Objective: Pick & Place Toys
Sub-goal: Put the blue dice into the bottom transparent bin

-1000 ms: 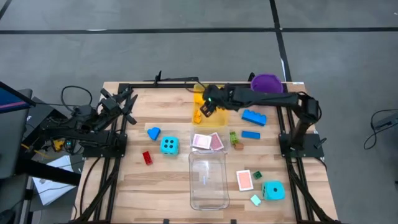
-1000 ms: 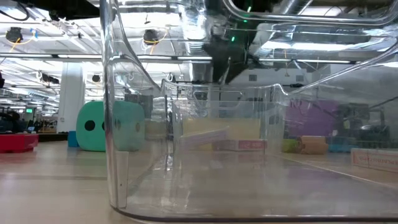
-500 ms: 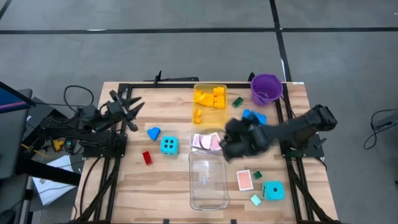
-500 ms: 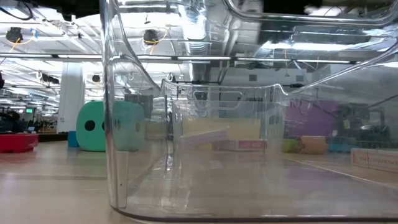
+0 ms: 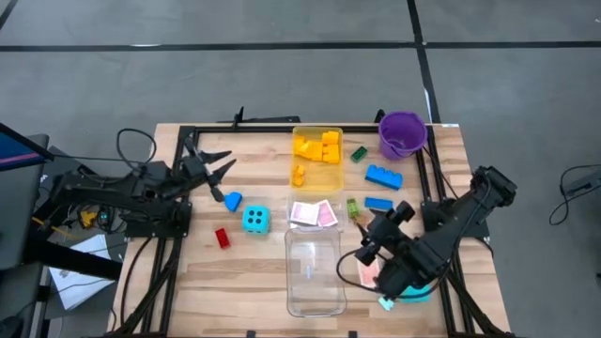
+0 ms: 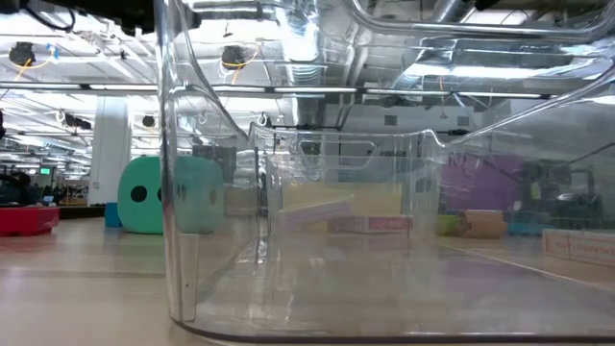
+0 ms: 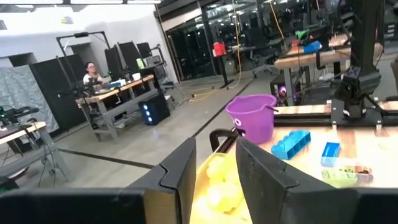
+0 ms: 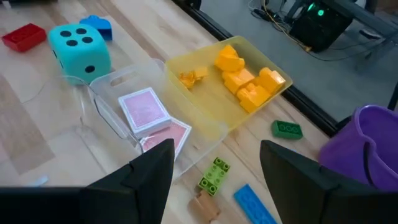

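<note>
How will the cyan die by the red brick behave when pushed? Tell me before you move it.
The die looks blocky with flat faces, so it should probably slide on the wooden table rather than roll. Its rounded corners suggest a push up high might tumble it. It seems bulky against the red brick, possibly light foam or hollow plastic.

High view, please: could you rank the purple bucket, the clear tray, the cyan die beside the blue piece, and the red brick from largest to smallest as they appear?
1. clear tray
2. purple bucket
3. cyan die
4. red brick
</note>
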You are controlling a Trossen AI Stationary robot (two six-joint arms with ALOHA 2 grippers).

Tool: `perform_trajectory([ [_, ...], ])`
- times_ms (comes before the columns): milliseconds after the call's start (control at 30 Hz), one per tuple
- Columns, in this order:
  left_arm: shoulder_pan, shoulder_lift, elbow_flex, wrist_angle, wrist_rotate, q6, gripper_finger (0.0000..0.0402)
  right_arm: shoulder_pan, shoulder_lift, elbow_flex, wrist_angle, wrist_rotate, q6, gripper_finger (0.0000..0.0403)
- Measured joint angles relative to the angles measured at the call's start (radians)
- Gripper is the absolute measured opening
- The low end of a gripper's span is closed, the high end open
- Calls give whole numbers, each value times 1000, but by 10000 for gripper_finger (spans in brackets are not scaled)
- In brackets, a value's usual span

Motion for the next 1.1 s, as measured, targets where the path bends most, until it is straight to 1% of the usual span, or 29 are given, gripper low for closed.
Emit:
perform_trajectory([
  [100,0,27,0,6,0,1,108,0,0,0,-21,0,35,230],
  [200,0,40,0,7,0,15,108,-13,0,0,-19,10,22,230],
  [333,0,39,0,7,0,29,108,-41,1,0,-18,31,-3,230],
  [500,0,35,0,6,0,31,108,-87,1,0,-19,29,17,233],
  [667,0,35,0,3,0,33,108,-119,1,0,-19,15,19,251],
  [800,0,35,0,1,0,34,108,-115,1,0,-18,8,19,270],
  [933,0,35,0,1,0,35,108,-95,1,0,-18,-57,39,285],
  [1100,0,35,0,1,0,37,108,-73,-12,23,-18,-240,38,304],
])
